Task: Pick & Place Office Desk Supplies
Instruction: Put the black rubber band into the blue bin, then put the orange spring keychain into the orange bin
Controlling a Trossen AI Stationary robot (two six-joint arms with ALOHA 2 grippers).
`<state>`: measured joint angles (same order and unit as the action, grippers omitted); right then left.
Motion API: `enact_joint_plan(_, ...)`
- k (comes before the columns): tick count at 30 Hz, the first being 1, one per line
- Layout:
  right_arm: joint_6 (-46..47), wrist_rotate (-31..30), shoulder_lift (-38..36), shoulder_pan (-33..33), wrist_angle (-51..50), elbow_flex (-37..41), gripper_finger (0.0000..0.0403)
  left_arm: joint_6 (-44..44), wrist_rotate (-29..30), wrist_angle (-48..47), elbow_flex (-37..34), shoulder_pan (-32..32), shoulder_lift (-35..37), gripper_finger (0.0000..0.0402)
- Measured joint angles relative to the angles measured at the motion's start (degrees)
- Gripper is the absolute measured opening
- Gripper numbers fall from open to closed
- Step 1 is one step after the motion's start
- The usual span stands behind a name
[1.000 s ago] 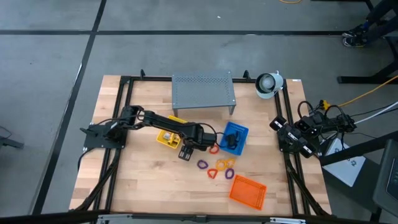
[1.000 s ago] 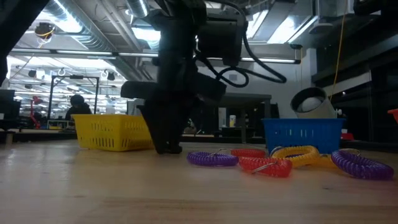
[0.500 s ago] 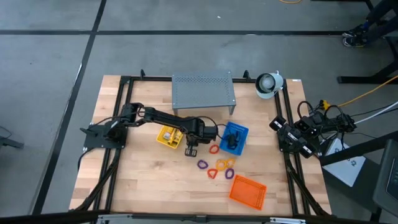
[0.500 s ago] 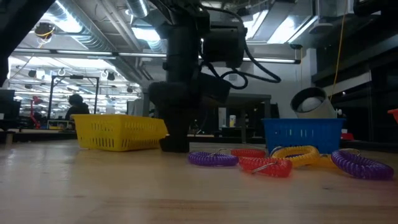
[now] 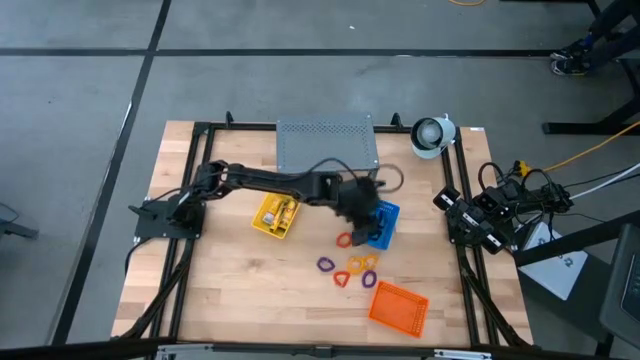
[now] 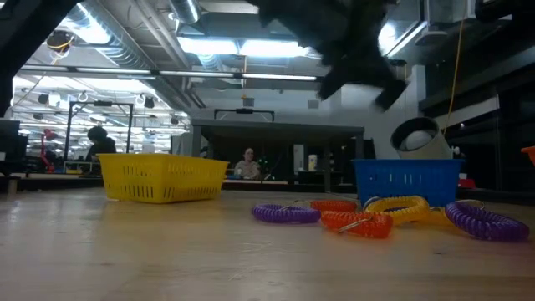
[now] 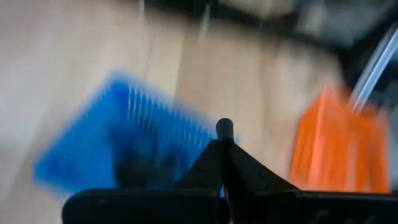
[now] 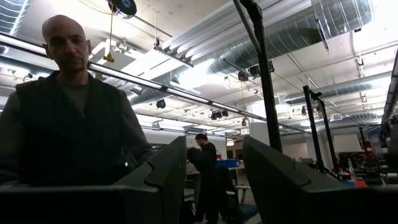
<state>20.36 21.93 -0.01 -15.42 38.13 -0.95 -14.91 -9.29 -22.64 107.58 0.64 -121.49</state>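
Pale wood planks make up the table (image 5: 230, 290) I work at, framed by dark rails. A grey perforated metal stand (image 5: 327, 146) sits at the far edge. Three small trays rest on the wood: a yellow tray (image 5: 266, 222) holding yellow-and-white packets (image 5: 279, 213), a blue tray (image 5: 387, 218) near the middle, and an orange tray (image 5: 399, 306) nearer the front edge. My left gripper (image 5: 362, 208) hangs above the blue tray's near side, my arm stretched across from the left; its fingers (image 7: 224, 155) are pressed together, and I cannot tell whether anything small is pinched between them. Just beside that tray, on the bare wood, lie the coiled loops: a red loop (image 5: 345, 240) closest to my gripper, then a purple loop (image 5: 326, 264), an orange loop (image 5: 356, 263), a yellow loop (image 5: 369, 261) and two more in a loose cluster between the blue and orange trays. My right gripper (image 8: 214, 168) waits over the table's right rail, fingers apart, holding nothing. A person (image 8: 68, 106) stands beyond it.
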Motion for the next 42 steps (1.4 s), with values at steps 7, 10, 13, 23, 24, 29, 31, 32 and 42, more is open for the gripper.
enact_joint_plan(7, 0.0, 0.0, 0.0, 0.0, 0.0, 0.0, 0.016, -9.3, -3.0, 17.3, 0.0, 2.3, -3.5, 0.0004)
enact_joint_plan(10, 0.1, 0.0, 0.0, 0.0, 0.0, 0.0, 0.016, -10.9, -3.4, 17.0, -0.2, 2.6, -5.7, 0.0004)
enact_joint_plan(13, 0.5, 0.0, 0.0, 0.0, 0.0, 0.0, 0.016, -12.1, -2.5, 16.1, -0.2, 2.5, -6.5, 0.0016)
enact_joint_plan(23, 1.7, 0.0, 0.0, 0.0, -1.4, 0.0, 0.016, -9.8, 0.4, 12.2, -0.1, 2.5, -6.4, 0.0131)
enact_joint_plan(24, 1.7, 0.0, 0.0, 0.0, -1.4, 0.0, 0.016, -9.9, 0.5, 12.2, -0.1, 2.5, -6.4, 0.014)
enact_joint_plan(29, 1.7, 0.0, 0.0, 0.0, -1.4, 0.0, 0.016, -9.9, 0.5, 12.1, -0.1, 2.4, -6.4, 0.0175)
enact_joint_plan(31, 1.7, 0.0, 0.0, 0.0, -1.4, 0.0, 0.016, -9.9, -0.2, 12.1, -0.1, 2.4, -6.4, 0.0183)
enact_joint_plan(32, 1.7, 0.0, 0.0, 0.0, -1.4, 0.0, 0.016, -9.9, -0.8, 12.0, -0.1, 2.4, -6.4, 0.0186)
enact_joint_plan(42, 10.4, -9.9, 0.0, 0.0, -1.2, 0.0, 0.016, -27.1, -15.4, 37.3, -0.1, 2.7, -3.8, 0.0161)
